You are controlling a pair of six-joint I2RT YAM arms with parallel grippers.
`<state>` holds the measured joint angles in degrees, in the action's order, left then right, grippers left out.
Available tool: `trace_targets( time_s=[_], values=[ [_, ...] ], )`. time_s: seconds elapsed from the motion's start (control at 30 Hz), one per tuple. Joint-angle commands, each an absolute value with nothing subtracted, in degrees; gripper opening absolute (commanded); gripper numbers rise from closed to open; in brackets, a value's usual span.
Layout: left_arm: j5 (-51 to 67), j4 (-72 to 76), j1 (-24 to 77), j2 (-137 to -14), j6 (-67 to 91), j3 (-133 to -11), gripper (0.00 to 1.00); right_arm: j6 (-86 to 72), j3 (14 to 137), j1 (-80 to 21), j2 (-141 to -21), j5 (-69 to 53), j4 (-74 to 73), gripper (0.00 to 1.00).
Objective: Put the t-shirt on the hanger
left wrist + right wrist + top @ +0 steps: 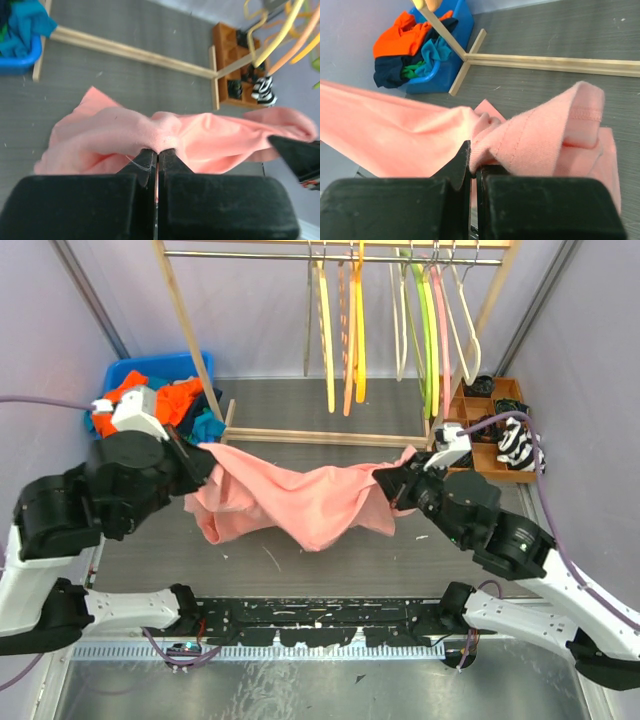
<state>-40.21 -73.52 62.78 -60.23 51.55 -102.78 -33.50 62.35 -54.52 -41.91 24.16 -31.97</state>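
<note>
**A:** Salmon-pink t-shirt [310, 505], where is it?

**B:** Slung between both grippers, with the middle sagging toward the grey table [300, 570]. Can't tell if it touches. Long axis runs left-right, roughly parallel to the rail [260, 254].

**A:** Grippers?

**B:** Left gripper [157, 152] is pinched tight on a fold at the shirt's left end. Right gripper [472, 162] is clamped on a fold beside the stitched hem at the right end. Neither has any visible gap between its jaws.

**A:** Hanger?

**B:** Pale cream hanger [473, 340] is on the rail at the far side, right of centre, beyond and above the shirt. The right arm is nearer. Another pale one hangs just left of the green ones, so the pick is a judgement.

**A:** Counts?

**B:** One t-shirt, two grippers, one rail. Roughly eight hangers, but they overlap, so not exact. One blue bin [125, 372] of other clothes, one wooden tray [470, 400].
</note>
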Motion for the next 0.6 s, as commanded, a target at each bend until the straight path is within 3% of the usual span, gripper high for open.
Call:
trace_targets(
  time_s=[0.0,0.2,0.3,0.37,0.4,0.57],
  values=[
    [-45.17,-77.23,62.58,-64.20,44.71,-113.03,0.00,-34.07,61.67,-54.40,-44.64,20.92,-26.10,0.01],
    [-46.00,-77.82,62.59,-66.99,43.16,-114.84,0.00,-36.14,56.30,-54.40,-47.80,17.96,-25.99,0.04],
    [-43.95,-74.99,62.62,-66.26,43.90,-109.08,0.00,-37.87,51.69,-54.35,-47.43,17.87,-26.43,0.36],
    [-41.41,-72.32,62.49,-66.14,44.31,-104.35,0.00,-38.70,49.42,-54.37,-47.00,18.14,-28.03,0.62],
    [-40.00,-70.95,62.51,-66.49,44.63,-102.39,0.00,-39.08,48.51,-54.40,-46.63,18.08,-29.26,0.69],
    [-32.61,-63.64,62.53,-68.66,45.61,-92.82,0.00,-39.57,45.94,-54.40,-42.75,14.89,-30.31,0.72]
  ],
)
